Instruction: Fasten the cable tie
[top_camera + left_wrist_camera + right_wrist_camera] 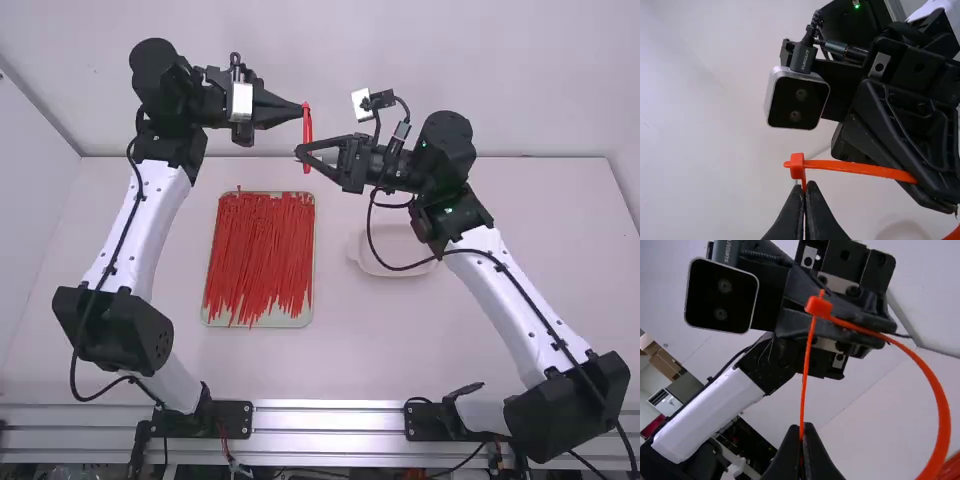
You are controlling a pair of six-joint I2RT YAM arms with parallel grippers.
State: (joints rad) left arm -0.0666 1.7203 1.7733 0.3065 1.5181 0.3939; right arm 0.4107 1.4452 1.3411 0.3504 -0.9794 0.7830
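A red cable tie [307, 132] hangs in the air between both grippers, bent into a loop above the table. My left gripper [303, 107] is shut on the tie just below its head [797, 164]; its strap [860, 170] runs across to the other arm. My right gripper [297, 153] is shut on the tie's tail [805, 390], which rises to the head [817, 305] held at the left gripper. The loop [935, 405] curves off to one side. The two grippers point at each other, tips a short way apart.
A tray [308, 318] heaped with dozens of red cable ties [260, 255] lies on the white table [120, 230] under the left arm. A white shallow dish [372, 265] sits under the right arm. Walls stand behind and at the left.
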